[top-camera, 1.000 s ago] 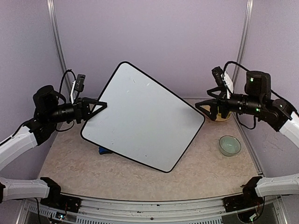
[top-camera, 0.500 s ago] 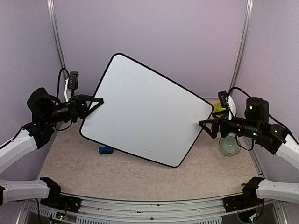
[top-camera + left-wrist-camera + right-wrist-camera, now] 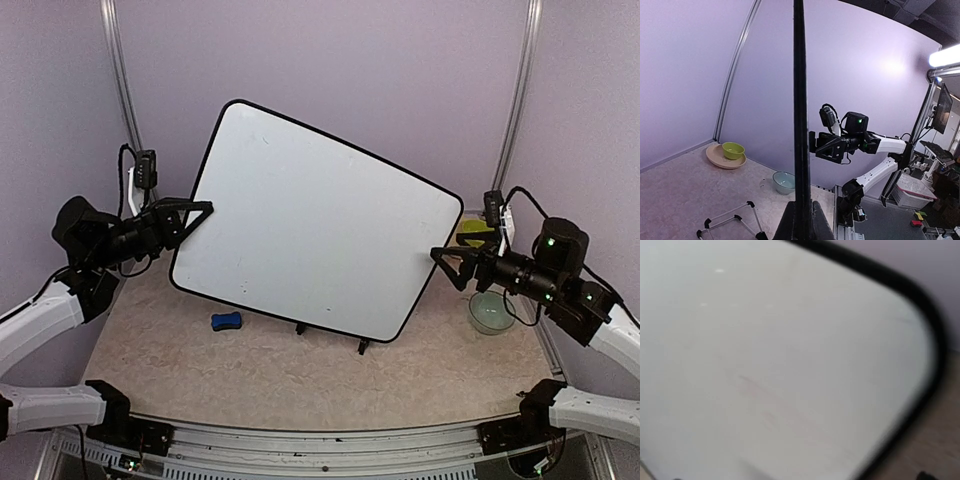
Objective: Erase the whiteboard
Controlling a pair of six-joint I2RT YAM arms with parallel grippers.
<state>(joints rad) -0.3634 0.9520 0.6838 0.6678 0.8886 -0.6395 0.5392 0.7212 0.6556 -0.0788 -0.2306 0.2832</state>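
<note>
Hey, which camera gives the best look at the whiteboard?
The top external view: it shows the whole whiteboard, tilted, with its full black frame. The left wrist view sees it only edge-on, as a thin black line. The right wrist view gives a blurred close-up of one rounded corner.

Your whiteboard (image 3: 310, 225) stands tilted above the tabletop (image 3: 420, 370), left jaws at its left edge, right jaws just beside its right. Beneath lie the eraser (image 3: 227, 321) left, wire stand (image 3: 362, 347) centre; a bowl (image 3: 491, 311) sits right.
</note>
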